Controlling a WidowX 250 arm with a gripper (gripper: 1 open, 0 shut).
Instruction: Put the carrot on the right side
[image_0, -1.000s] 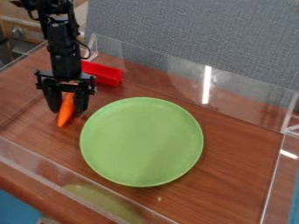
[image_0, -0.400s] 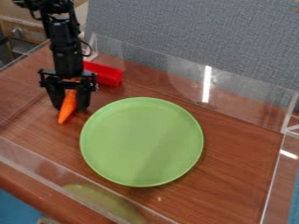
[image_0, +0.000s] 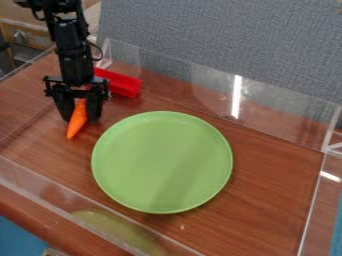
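Observation:
The carrot (image_0: 76, 123) is a small orange taper lying on the wooden table, just left of the green plate (image_0: 162, 160), with its point toward the front. My gripper (image_0: 78, 104) comes down from the black arm (image_0: 70, 45) directly over the carrot's thick back end. Its two dark fingers (image_0: 55, 98) are closed on either side of that end, so the gripper is holding the carrot. The carrot's stem tip is hidden behind the fingers.
A red rectangular block (image_0: 118, 83) lies just behind the gripper to the right. Clear acrylic walls (image_0: 241, 95) ring the wooden table (image_0: 274, 170). A grey panel stands at the back. Bare wood lies right of the plate.
The gripper and the carrot beneath it sit slightly higher in the view than a second ago. The plate and red block have not moved.

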